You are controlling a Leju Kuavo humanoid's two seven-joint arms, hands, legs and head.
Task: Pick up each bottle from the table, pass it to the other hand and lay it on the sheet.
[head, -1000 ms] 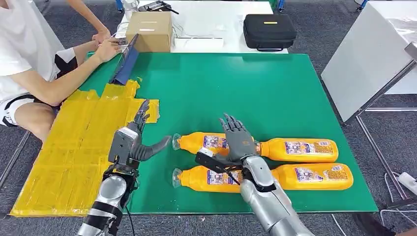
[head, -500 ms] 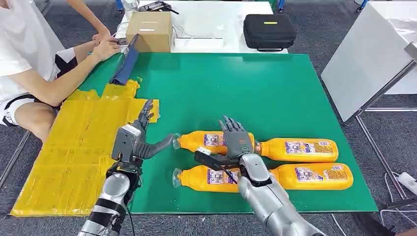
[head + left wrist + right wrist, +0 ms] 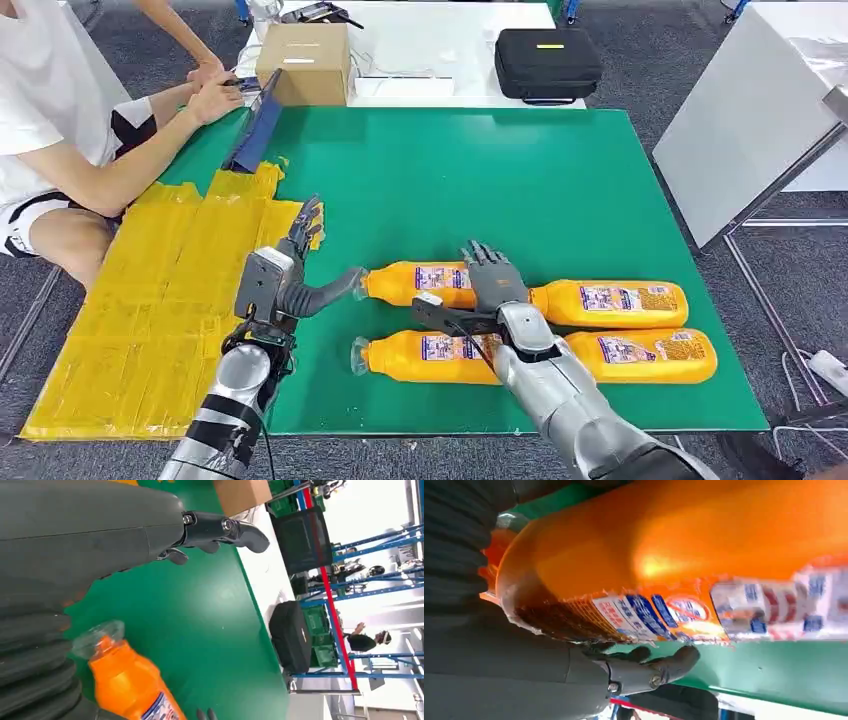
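Observation:
Four orange bottles lie on the green table [image 3: 480, 180] in two rows. My right hand [image 3: 495, 290] lies over the far left bottle [image 3: 415, 283]; its fingers reach over the far side, the thumb stands on the near side, and it has no firm grip. In the right wrist view that bottle [image 3: 674, 545] fills the space against my palm, with my fingers [image 3: 649, 667] beyond it. My left hand [image 3: 290, 280] hovers open, its thumb beside that bottle's cap [image 3: 97, 632]. The yellow sheet [image 3: 150, 310] lies to the left.
The other bottles lie at far right [image 3: 610, 303], near left [image 3: 425, 355] and near right [image 3: 645, 355]. A person [image 3: 60, 130] sits at the left by the sheet. A cardboard box [image 3: 303, 62] and black case [image 3: 548, 62] stand behind; a white table [image 3: 760, 110] stands on the right.
My right hand has sunk onto the far left bottle, fingers bending over it. My left hand has moved right and forward, its thumb now at the cap. That bottle shifted slightly.

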